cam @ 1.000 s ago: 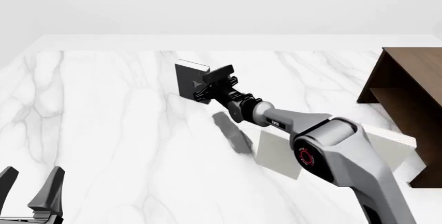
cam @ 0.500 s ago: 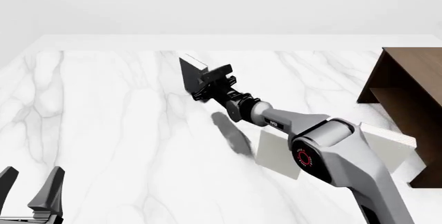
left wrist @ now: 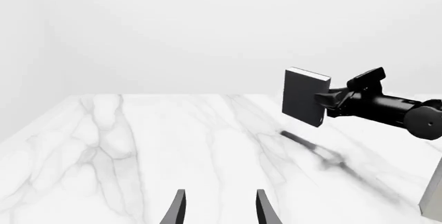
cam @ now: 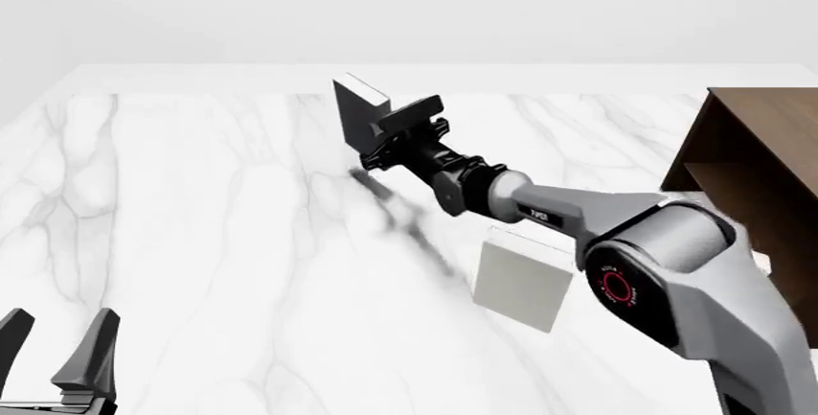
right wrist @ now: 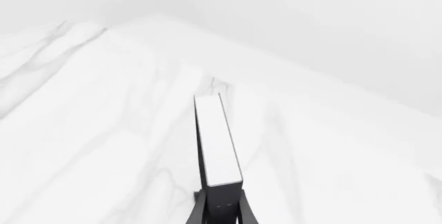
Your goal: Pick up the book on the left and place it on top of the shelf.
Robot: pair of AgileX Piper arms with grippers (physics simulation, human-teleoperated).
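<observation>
The book [cam: 356, 106], dark charcoal with white page edges, hangs in the air above the middle of the marble table [cam: 192, 204]. My right gripper [cam: 387, 133] is shut on its right edge. In the left wrist view the book [left wrist: 304, 97] floats well above its shadow, with the right gripper [left wrist: 330, 100] clamped on its side. Seen from the right wrist, the white page edge of the book [right wrist: 217, 141] runs straight out from the right gripper [right wrist: 221, 206]. The dark brown shelf [cam: 754, 161] stands at the table's right edge. My left gripper [cam: 57, 336] rests open at the near left, holding nothing.
A pale grey-white book [cam: 522, 286] stands on the table under my right forearm, just left of the shelf. A sliver of a pale grey object [left wrist: 432, 203] shows at the edge of the left wrist view.
My right gripper has raised the book higher off the table and carried it slightly right and farther back. The left gripper has not moved.
</observation>
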